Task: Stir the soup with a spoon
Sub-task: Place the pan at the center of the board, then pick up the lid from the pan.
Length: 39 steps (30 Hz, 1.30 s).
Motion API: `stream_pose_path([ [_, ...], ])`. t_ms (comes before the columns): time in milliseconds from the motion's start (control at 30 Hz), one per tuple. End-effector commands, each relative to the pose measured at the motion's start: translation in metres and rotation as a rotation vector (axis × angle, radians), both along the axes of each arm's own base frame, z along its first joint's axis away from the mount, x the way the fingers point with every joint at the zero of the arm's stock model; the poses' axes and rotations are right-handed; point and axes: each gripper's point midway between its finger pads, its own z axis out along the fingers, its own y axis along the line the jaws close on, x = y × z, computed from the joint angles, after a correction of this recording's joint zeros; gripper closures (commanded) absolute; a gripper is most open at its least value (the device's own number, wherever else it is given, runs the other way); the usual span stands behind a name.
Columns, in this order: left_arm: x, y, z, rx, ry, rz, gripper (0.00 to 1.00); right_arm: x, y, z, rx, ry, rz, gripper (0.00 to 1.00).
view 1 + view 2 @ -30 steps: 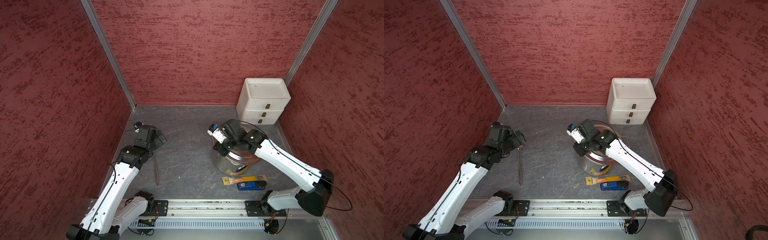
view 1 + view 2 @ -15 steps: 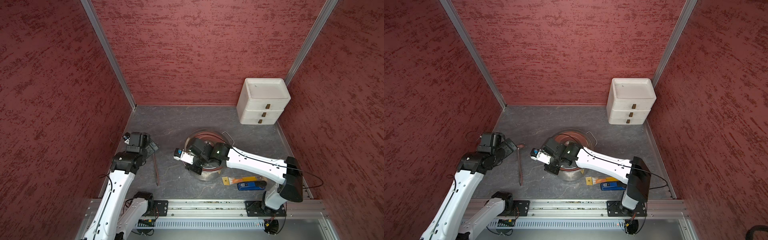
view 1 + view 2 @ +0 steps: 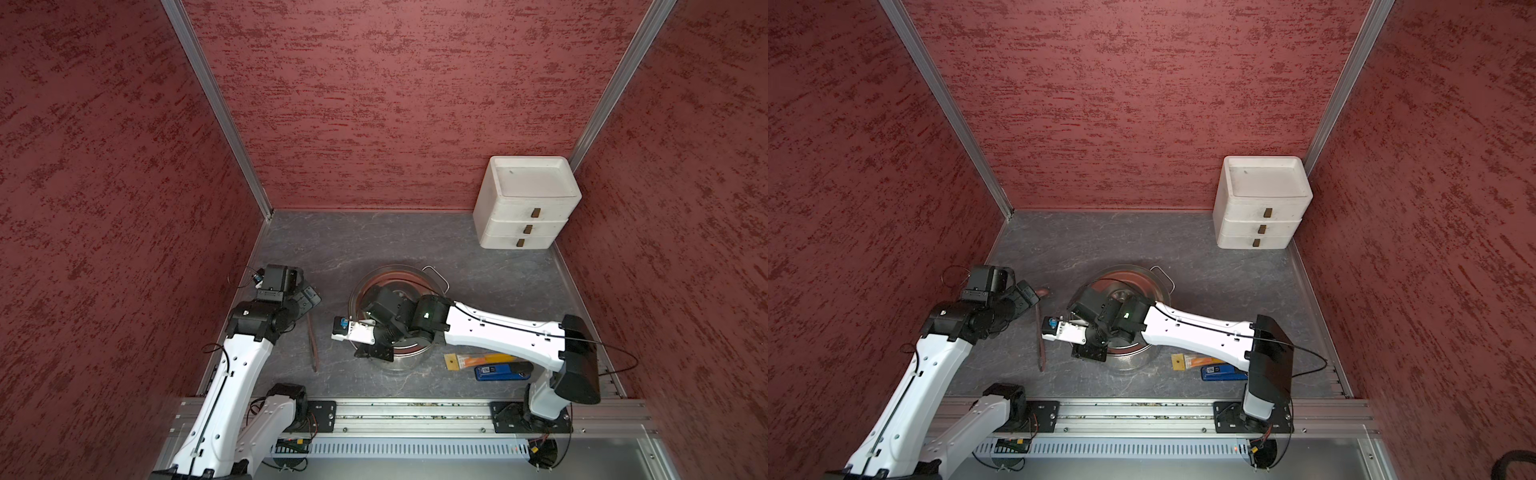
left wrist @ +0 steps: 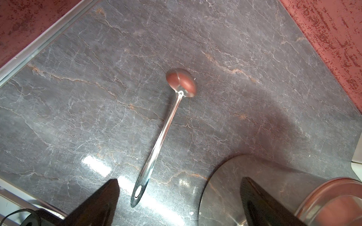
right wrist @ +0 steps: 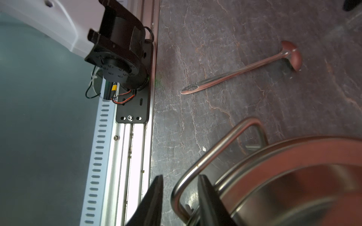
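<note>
Bright, even light from above; top views sharp, wrist views soft up close.
In both top views the red walls (image 3: 374, 104) and the grey counter (image 3: 374, 245) are evenly lit and in focus, with only faint, soft shadows. In the left wrist view, white glare patches lie on the counter beside the handle of the spoon (image 4: 162, 135), and a broad soft shadow darkens one side. In the right wrist view the rail (image 5: 137, 148) is blown out white. The pot (image 5: 293, 156), near the lens, is blurred, and its rim and the spoon's bowl reflect the walls' red.
</note>
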Motion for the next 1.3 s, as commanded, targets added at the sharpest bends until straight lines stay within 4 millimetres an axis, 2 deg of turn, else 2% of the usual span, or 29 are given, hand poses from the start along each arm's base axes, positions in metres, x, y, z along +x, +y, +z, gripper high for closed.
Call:
stream_pose_path([
  [0, 0.003, 0.004, 0.004, 0.010, -0.019, 0.011, 0.00, -0.005, 0.003, 0.038, 0.097, -0.052, 0.052, 0.56],
  [100, 0.005, 0.009, 0.010, 0.024, -0.046, 0.035, 0.00, -0.010, -0.006, 0.048, 0.101, -0.067, 0.079, 0.50],
  [200, 0.007, 0.013, 0.018, 0.030, -0.087, 0.057, 0.00, -0.008, -0.019, 0.070, 0.132, -0.095, 0.044, 0.41],
  [300, 0.006, 0.016, 0.021, 0.025, -0.097, 0.068, 0.00, 0.007, -0.030, 0.095, 0.181, -0.097, -0.057, 0.34],
  [367, 0.006, 0.015, 0.021, 0.013, -0.090, 0.064, 0.00, 0.025, -0.040, 0.101, 0.194, -0.064, -0.150, 0.32],
  [533, 0.007, 0.007, 0.013, -0.030, -0.065, 0.038, 0.00, 0.084, -0.073, 0.071, 0.124, 0.001, -0.376, 0.27],
  [700, 0.008, 0.000, 0.010, -0.065, -0.070, 0.019, 0.00, 0.117, -0.087, 0.056, 0.137, -0.010, -0.455, 0.12],
  [833, 0.008, 0.000, 0.013, -0.066, -0.074, 0.011, 0.00, 0.130, -0.090, 0.037, 0.121, 0.000, -0.469, 0.10],
  [1100, 0.007, 0.001, 0.019, -0.051, -0.076, -0.001, 0.00, 0.137, -0.093, 0.006, 0.095, -0.011, -0.478, 0.10],
  [1200, 0.009, 0.000, 0.022, -0.054, -0.087, -0.003, 0.00, 0.137, -0.097, -0.003, 0.081, -0.018, -0.485, 0.13],
  [1267, 0.011, 0.001, 0.024, -0.052, -0.094, -0.002, 0.00, 0.135, -0.101, -0.007, 0.075, -0.027, -0.479, 0.19],
])
